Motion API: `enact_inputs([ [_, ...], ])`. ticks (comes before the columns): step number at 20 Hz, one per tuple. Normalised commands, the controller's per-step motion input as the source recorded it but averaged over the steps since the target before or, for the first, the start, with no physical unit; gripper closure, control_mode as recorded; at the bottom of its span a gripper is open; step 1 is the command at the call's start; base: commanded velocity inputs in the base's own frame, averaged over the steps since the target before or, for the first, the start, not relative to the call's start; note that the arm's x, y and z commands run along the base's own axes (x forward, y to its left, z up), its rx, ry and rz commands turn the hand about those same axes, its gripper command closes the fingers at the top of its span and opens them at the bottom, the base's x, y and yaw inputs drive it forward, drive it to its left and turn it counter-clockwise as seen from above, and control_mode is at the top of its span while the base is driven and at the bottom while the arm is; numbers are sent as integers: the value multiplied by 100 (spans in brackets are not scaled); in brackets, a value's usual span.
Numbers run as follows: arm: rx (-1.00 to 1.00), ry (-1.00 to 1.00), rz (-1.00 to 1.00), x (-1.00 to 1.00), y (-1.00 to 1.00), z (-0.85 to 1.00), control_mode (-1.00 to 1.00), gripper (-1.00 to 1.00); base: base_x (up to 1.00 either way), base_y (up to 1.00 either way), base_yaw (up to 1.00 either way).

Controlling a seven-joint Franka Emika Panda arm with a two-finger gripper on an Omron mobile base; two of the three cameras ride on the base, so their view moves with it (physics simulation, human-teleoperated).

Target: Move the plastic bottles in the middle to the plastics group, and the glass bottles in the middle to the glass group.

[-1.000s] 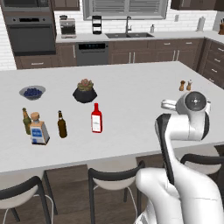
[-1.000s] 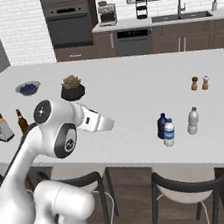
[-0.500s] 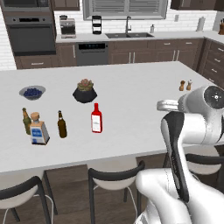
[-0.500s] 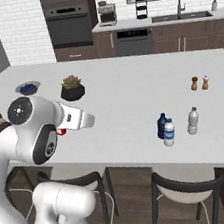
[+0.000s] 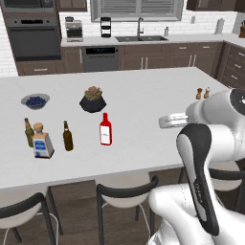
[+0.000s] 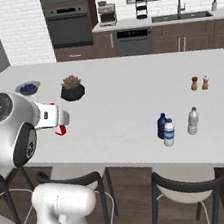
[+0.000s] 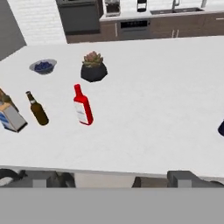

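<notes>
The red glass bottle [image 5: 105,129] and the slim brown beer bottle [image 5: 68,136] stand mid-left on the white island. Left of them are the olive-green bottle [image 5: 29,132] and the squat clear bottle with a tan stopper [image 5: 42,142]. On the island's right side, the small clear plastic bottle with a blue cap [image 6: 169,132] stands against the dark blue bottle [image 6: 161,125], with the greyish clear bottle [image 6: 193,121] beside them. My gripper [image 7: 116,180] is open and empty, off the near edge, looking at the red bottle [image 7: 82,106] and brown bottle [image 7: 37,109].
A bowl of blueberries [image 5: 35,100] and a dark pot with a plant [image 5: 93,99] sit behind the bottles. Salt and pepper shakers [image 6: 200,83] stand at the far right. Stools [image 5: 127,191] line the near edge. Bare counter lies between the two bottle groups.
The arm has swung: its upper joint moved right in the left base view and left in the right base view. The bottles have not moved, and the gripper stays open.
</notes>
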Motion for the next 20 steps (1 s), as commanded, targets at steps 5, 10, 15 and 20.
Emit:
enact_inputs([
  [5,-3,8,4,8,69,0,-100,-100,0,0,0],
  [10,-8,36,2,58,60,0,-100,-100,0,0,0],
  [15,-3,43,3,92,29,0,-100,-100,0,0,0],
  [20,0,19,4,69,19,-22,-100,-100,0,0,0],
])
